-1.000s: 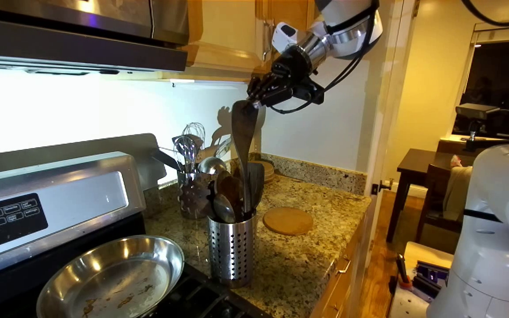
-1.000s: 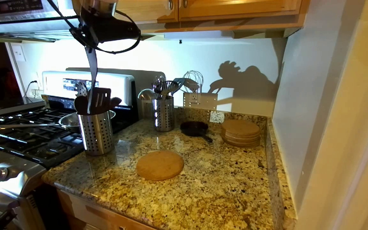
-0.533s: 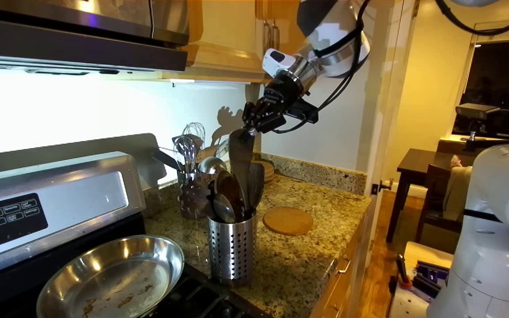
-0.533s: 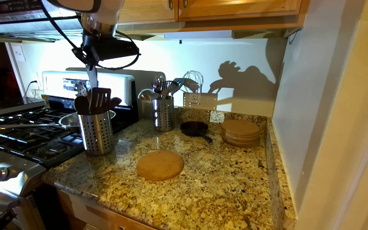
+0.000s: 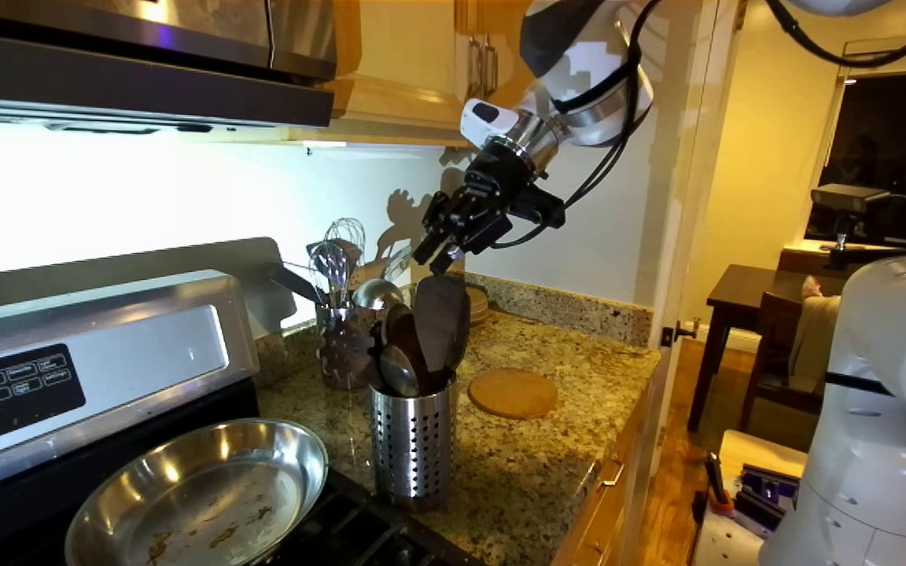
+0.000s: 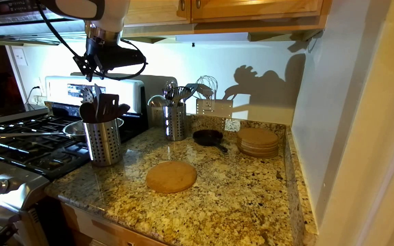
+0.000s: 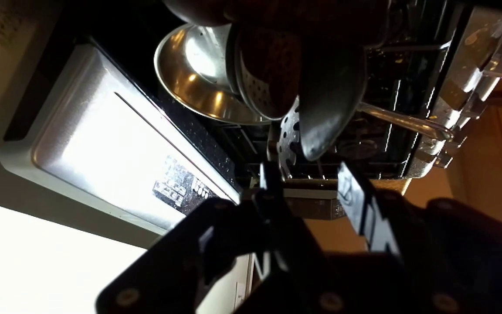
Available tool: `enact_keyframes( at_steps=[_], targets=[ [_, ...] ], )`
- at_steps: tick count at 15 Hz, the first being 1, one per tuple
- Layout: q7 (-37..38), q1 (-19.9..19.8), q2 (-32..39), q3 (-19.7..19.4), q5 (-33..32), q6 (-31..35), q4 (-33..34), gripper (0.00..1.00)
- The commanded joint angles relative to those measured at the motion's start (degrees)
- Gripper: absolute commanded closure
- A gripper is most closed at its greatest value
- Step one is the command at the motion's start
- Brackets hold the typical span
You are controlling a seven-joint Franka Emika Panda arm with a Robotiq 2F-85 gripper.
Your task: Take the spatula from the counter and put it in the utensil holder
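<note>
The brown wooden spatula (image 5: pixel 439 318) stands in the perforated steel utensil holder (image 5: pixel 414 448), head up, its handle down among the other utensils. Edge-on, the spatula (image 6: pixel 97 90) looks like a thin strip above the holder (image 6: pixel 103 145). Just above the head is my gripper (image 5: pixel 432 261), its jaws parted. Seen from the wrist, the gripper (image 7: pixel 304 173) has an empty gap between its fingers, and the spatula (image 7: pixel 330 100) lies beyond the tips. The holder rests on the granite counter (image 6: pixel 217 194), beside the stove. The handle's lower end is hidden inside the holder.
A steel frying pan (image 5: pixel 201 487) sits on the stove next to the holder. Behind stands another steel cylinder (image 6: pixel 175 123) with whisks and ladles. A wooden disc (image 6: pixel 171 176), a small dark skillet (image 6: pixel 208 137) and stacked discs (image 6: pixel 258 141) lie on the counter. Cabinets (image 5: pixel 406 71) hang above.
My gripper has come down with the spatula, which has sunk deeper into the holder. The jaws, shut on its head before, have parted and let it go; the head now sits below them.
</note>
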Motion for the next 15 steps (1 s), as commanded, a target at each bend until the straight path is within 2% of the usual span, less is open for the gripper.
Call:
enact_keyframes(
  at_steps=[1, 5, 6, 13, 14, 15],
  targets=[
    [5.78, -1.6, -4.88, 0.29, -3.62, -2.51, -0.53, 0.29],
    [12.24, -3.21, -9.11, -0.57, -8.89, -3.84, 0.1, 0.03],
    [14.01, -3.66, -10.03, -0.98, -10.36, -4.05, 0.31, 0.01],
    [26.6, -7.35, -13.5, -5.04, -18.74, -3.09, 0.3, 0.0],
    [23.18, -4.16, -12.11, -5.85, -17.1, -1.64, 0.66, 0.0],
    [24.46, -4.65, -12.25, -6.36, -18.13, -1.62, 0.66, 0.0]
  ],
)
